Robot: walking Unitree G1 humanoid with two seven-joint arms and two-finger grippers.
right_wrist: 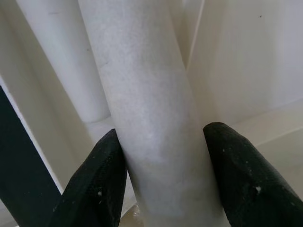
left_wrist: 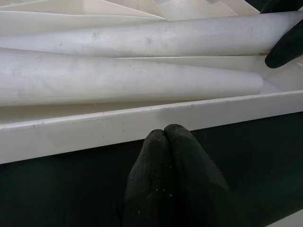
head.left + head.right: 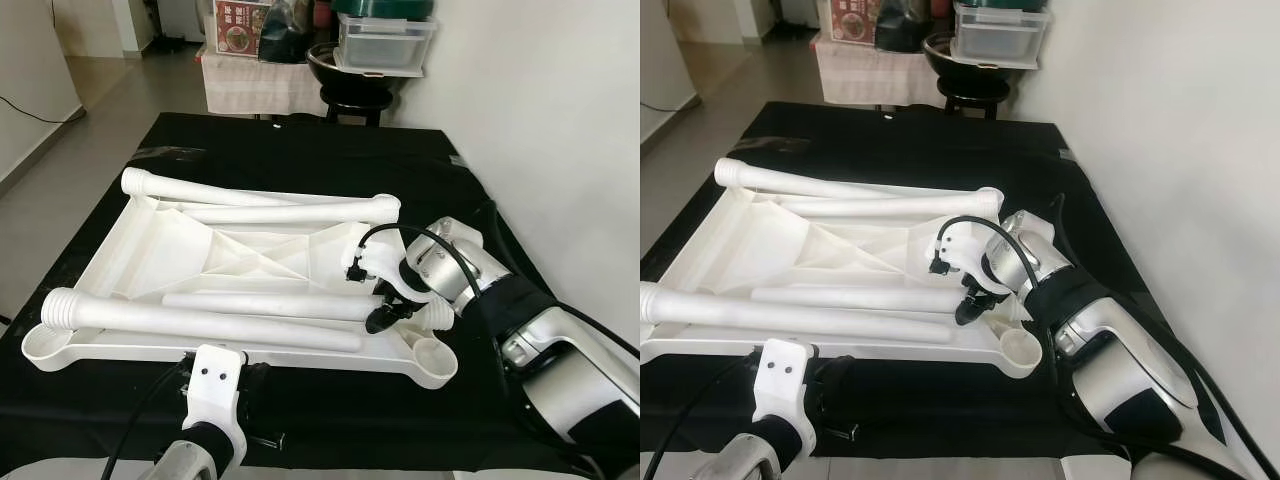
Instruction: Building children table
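A white plastic table top (image 3: 150,240) lies upside down on the black cloth. Several white legs lie across it: two along its far side (image 3: 250,197), a long threaded one (image 3: 200,322) near the front, and a shorter one (image 3: 270,305) between them. My right gripper (image 3: 390,310) is shut on the right end of that shorter leg (image 1: 151,94), with one black finger (image 1: 102,161) on each side of the tube. My left gripper (image 2: 164,135) is shut with nothing in it, its tips touching the table top's near rim (image 2: 94,127).
A round leg socket (image 3: 435,362) sticks out at the table top's near right corner, just below my right gripper. A stool with a black bowl and a plastic container (image 3: 385,45) stands behind the black cloth (image 3: 300,150). The white wall (image 3: 560,120) runs close along the right.
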